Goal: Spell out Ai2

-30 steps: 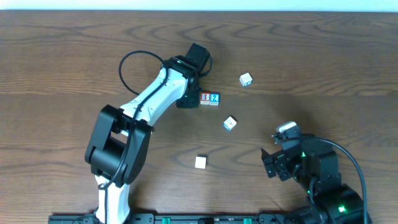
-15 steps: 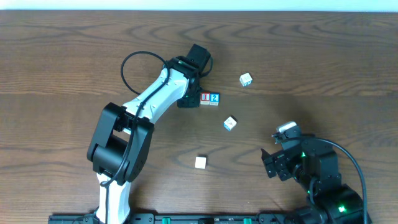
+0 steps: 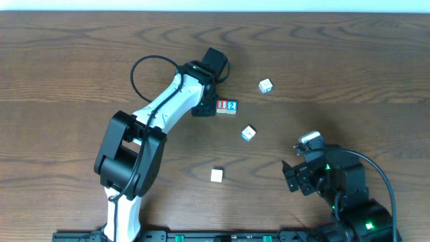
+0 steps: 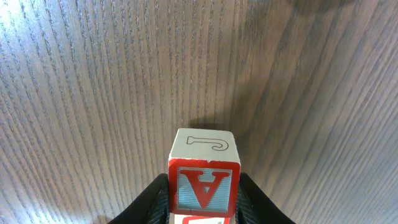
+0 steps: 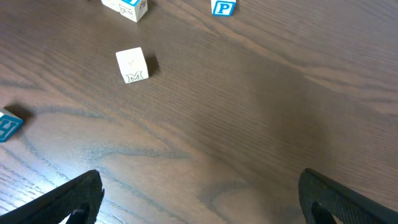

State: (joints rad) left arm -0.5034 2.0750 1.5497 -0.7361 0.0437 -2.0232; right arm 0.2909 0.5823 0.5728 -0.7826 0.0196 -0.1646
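Clamped on the red-lettered wooden A block [image 4: 204,174], the left claw [image 4: 203,186] should seat it flush beside the red wooden I block [image 3: 221,105], squarely aligned.

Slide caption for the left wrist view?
Red A block clamped in the left hand, wooden table behind.

A white wooden cube [image 4: 203,180], bearing a red-framed letter A seen inverted and an outlined J on its upper face, is clasped on both sides by the black fingers [image 4: 155,199] of the left gripper [image 4: 203,199], above a brown wood-grain table [image 4: 93,93].
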